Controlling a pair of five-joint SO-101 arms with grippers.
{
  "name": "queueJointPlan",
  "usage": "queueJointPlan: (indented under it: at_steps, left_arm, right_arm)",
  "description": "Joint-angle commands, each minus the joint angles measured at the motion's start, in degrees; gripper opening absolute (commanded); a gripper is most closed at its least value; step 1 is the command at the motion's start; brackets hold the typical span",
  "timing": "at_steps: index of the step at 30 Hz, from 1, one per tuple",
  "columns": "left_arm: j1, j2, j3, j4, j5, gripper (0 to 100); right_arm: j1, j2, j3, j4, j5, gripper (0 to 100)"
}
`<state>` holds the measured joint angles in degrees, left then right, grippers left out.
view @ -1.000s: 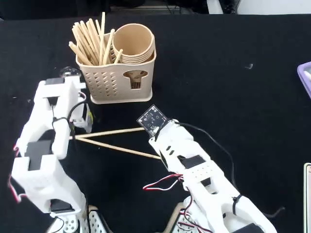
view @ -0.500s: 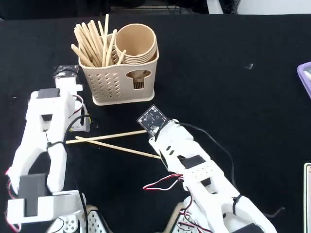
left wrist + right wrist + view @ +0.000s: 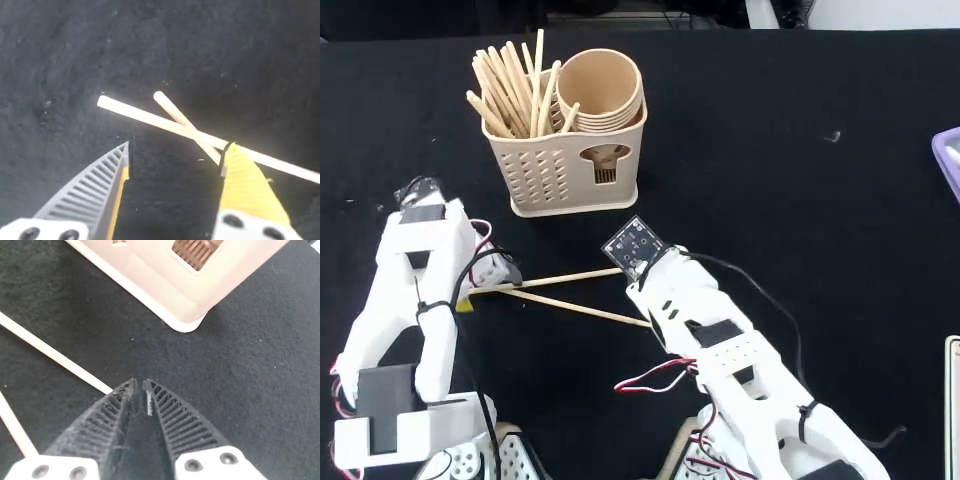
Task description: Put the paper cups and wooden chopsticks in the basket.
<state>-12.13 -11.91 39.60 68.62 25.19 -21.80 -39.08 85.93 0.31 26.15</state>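
Observation:
A beige basket (image 3: pixel 565 165) at the back left holds stacked paper cups (image 3: pixel 600 88) and a bundle of wooden chopsticks (image 3: pixel 510 88). Two loose chopsticks (image 3: pixel 555 292) lie crossed on the black table in front of it. My left gripper (image 3: pixel 176 146) is open just above their crossed ends (image 3: pixel 192 131), one finger (image 3: pixel 240 175) over them. My right gripper (image 3: pixel 140 385) is shut with nothing between the jaws. One chopstick (image 3: pixel 55 355) ends at its tip, and the basket's base (image 3: pixel 170 275) lies just beyond it.
A purple object (image 3: pixel 948 155) shows at the right edge, a pale one (image 3: pixel 954 370) lower down. The right arm (image 3: pixel 720 350) crosses the table's front middle, over one end of the lower chopstick. Open black table lies right of the basket.
The left arm has drawn back from beside the basket toward the front and brought its gripper over the crossed chopstick ends. The basket shifted slightly. The right arm has kept still.

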Motion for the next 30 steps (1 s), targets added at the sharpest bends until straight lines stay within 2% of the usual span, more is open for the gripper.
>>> queueJointPlan:
  at_steps: [1,7,10,13,19,30]
  left_arm:
    - [0.31,-1.49,0.92,-3.25,4.4,30]
    - [-0.48,-1.49,8.31,-14.15,7.38,30]
    - [-0.48,-1.49,11.12,-16.79,7.38,30]
    - [-0.92,-2.11,11.47,-16.88,7.12,27]
    - [-0.92,-1.49,9.45,-17.23,7.21,3]
    - [-0.92,-1.93,9.01,-17.23,7.38,5]
  right_arm:
    - [0.97,-1.8,-0.13,-1.23,0.18,3.1]
    - [0.97,-1.8,-0.13,-1.23,0.26,3.1]
    - [0.97,-1.8,-0.13,-1.23,0.26,3.1]
    - [0.97,-1.8,-0.13,-1.23,0.26,3.1]
    - [0.97,-1.8,-0.13,-1.23,0.26,3.1]
    - [0.97,-1.8,-0.13,-1.14,0.26,3.1]
